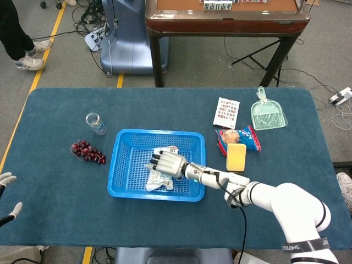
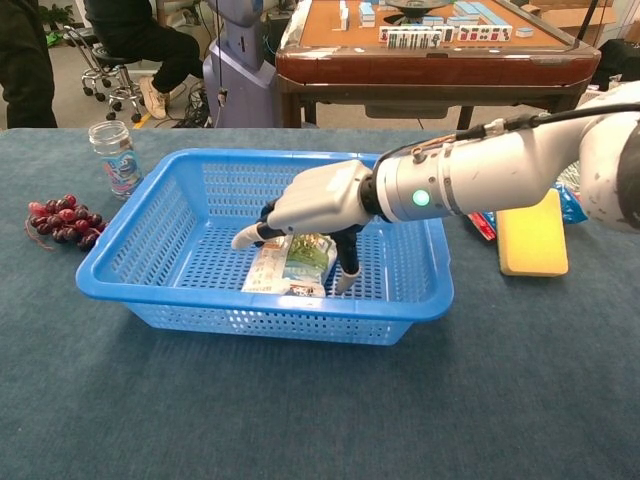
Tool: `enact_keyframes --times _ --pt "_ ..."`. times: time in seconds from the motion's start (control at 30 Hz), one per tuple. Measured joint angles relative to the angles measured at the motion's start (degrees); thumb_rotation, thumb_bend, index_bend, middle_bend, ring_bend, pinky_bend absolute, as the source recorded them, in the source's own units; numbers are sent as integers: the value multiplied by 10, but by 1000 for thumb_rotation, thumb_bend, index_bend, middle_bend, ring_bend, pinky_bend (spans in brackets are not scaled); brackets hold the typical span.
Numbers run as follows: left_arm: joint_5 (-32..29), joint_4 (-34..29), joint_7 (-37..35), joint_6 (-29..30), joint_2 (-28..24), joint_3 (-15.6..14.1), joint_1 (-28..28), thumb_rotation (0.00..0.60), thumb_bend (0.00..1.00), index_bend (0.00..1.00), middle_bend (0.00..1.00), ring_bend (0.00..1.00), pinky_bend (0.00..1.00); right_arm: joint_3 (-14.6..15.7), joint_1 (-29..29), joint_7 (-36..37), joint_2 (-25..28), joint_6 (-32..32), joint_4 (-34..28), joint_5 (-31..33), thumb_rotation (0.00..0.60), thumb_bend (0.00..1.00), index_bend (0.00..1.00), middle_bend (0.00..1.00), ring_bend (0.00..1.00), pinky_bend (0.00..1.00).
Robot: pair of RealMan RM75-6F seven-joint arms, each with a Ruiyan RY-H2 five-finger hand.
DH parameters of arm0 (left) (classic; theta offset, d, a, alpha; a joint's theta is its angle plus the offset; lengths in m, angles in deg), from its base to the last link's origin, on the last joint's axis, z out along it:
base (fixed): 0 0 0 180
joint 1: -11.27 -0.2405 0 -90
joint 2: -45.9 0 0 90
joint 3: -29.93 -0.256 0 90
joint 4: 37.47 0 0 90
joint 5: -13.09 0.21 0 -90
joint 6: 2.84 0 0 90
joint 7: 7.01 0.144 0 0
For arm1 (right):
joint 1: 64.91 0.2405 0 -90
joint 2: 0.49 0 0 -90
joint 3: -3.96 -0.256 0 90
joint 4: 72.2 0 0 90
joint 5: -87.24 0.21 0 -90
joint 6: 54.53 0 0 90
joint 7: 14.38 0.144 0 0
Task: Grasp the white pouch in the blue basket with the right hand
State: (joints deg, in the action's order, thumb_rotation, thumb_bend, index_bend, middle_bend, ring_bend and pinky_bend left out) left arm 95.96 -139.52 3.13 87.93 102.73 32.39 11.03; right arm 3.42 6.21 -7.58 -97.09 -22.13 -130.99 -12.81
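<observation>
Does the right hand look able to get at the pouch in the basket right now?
Probably yes. The right hand is inside the basket, directly over the pouch, fingers spread on both sides, nothing between them.
</observation>
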Motion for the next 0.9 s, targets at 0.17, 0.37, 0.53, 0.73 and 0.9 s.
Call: enact_keyframes --times 0.17,0.37,0.53,0.73,0.9 --pt "0 7 -5 1 2 0 -2 600 274 322 213 151 143 5 0 9 -17 29 25 -1 600 199 519 468 330 326" --pt "-2 11 -9 0 4 1 -3 600 274 325 213 151 143 14 -2 31 -35 62 61 -3 600 350 659 584 495 544" --pt "-2 13 -10 -1 4 1 -4 600 274 326 212 150 143 17 -8 51 -39 101 77 -4 600 389 684 604 557 646" --pt "1 13 -11 2 3 3 -4 600 274 326 212 151 143 -5 -21 79 -19 168 67 9 600 390 683 601 563 656" --pt "5 11 -12 2 3 4 -3 600 274 326 212 151 143 -32 -46 85 27 228 23 33 600 390 683 597 563 656"
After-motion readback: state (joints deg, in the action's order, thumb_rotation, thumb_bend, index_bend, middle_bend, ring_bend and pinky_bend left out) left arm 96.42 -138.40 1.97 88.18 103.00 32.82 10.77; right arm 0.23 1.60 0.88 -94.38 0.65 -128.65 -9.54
